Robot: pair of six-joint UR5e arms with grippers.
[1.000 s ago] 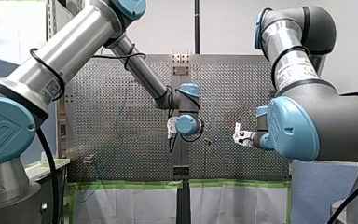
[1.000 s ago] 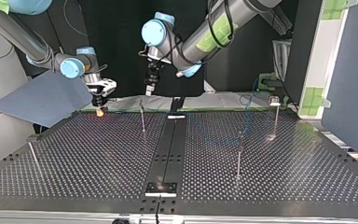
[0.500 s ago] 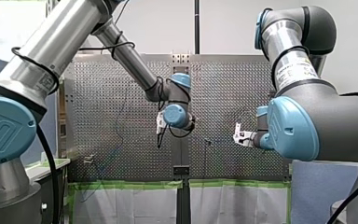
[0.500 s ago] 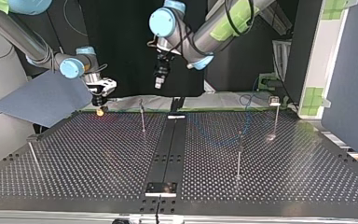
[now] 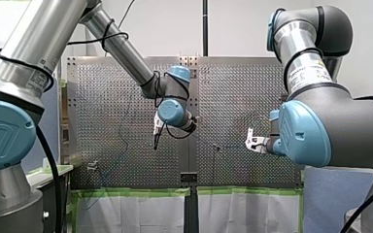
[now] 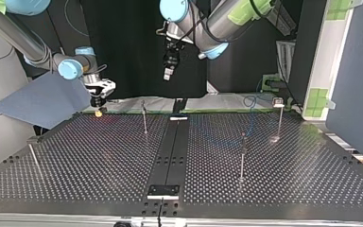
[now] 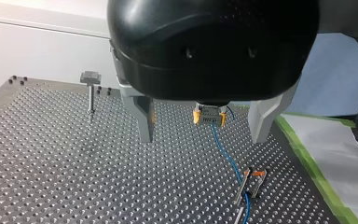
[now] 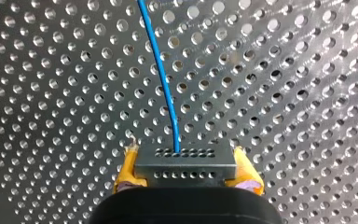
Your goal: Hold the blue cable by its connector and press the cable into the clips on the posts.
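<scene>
my right tool (image 8: 185,173) pinched tight on connector (image 8: 186,158), blue cable (image 8: 161,74) running ahead | my left tool (image 7: 202,137) wide open, empty, over table (image 7: 51,154)

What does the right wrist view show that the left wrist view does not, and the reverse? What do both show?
Only the right wrist view: the rows of small holes on the connector. Only the left wrist view: my left tool, open, and the posts. Both: the connector between the yellow pads of my right tool, the blue cable leaving it, the perforated table.
</scene>
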